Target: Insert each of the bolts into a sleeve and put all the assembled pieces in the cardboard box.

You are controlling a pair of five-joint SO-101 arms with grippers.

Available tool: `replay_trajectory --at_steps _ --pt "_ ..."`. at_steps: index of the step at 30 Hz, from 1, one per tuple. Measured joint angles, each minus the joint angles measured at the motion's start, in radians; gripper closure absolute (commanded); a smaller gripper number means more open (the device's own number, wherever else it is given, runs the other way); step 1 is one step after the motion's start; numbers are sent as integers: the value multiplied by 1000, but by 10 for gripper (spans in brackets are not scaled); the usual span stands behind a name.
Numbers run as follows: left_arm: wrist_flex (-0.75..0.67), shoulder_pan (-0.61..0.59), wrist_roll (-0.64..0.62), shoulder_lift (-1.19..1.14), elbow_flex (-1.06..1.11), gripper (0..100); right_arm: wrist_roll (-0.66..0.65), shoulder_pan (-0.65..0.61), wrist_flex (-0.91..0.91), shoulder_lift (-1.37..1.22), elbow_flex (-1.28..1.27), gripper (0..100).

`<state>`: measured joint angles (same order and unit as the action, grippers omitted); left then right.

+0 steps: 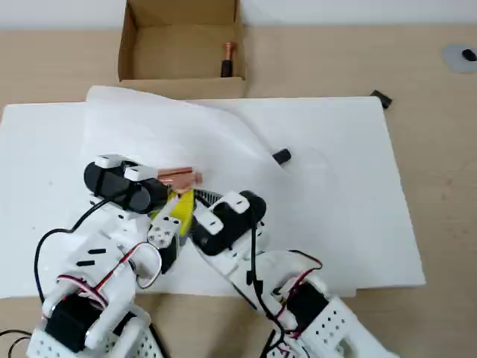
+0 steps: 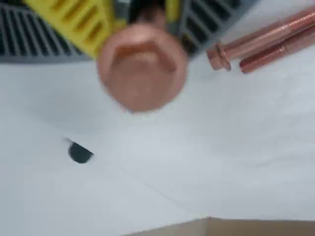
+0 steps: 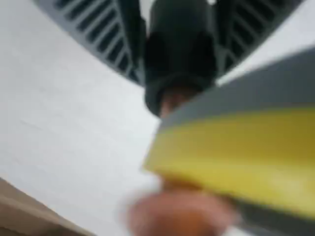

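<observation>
Left gripper [image 2: 143, 14] was clamped on a bolt [image 2: 142, 69] and right gripper [image 3: 179, 24] on a sleeve [image 3: 179, 69], meeting over the white sheet [image 1: 335, 224]. Spare bolts [image 1: 177, 177] lay just beside. One assembled piece [image 1: 227, 60] sat in the cardboard box [image 1: 130, 52].

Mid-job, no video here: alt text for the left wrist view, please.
The left gripper holds a copper bolt, its head facing the camera. Two more bolts lie side by side on the white paper, and a black sleeve lies apart from them.
</observation>
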<state>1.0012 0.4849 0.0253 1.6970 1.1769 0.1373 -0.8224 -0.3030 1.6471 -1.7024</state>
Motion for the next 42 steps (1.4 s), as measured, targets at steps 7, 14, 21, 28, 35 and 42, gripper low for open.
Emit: replay_trajectory --at_steps 7,14,21,28,35,42 --pt "103 20 -2 -2 -6 829 0 6 0 0 0 989" --pt "135 -104 -2 0 -8 799 -2 6 0 -2 0 989" --pt "137 -244 40 0 -40 803 -2 6 0 -2 0 989" --pt "161 -302 -49 3 -166 804 -2 26 0 -2 0 989" --pt "253 -302 -161 -38 -301 804 -2 152 0 -3 41 989" --pt "290 -342 -209 -189 -462 804 -32 196 0 -3 49 989"
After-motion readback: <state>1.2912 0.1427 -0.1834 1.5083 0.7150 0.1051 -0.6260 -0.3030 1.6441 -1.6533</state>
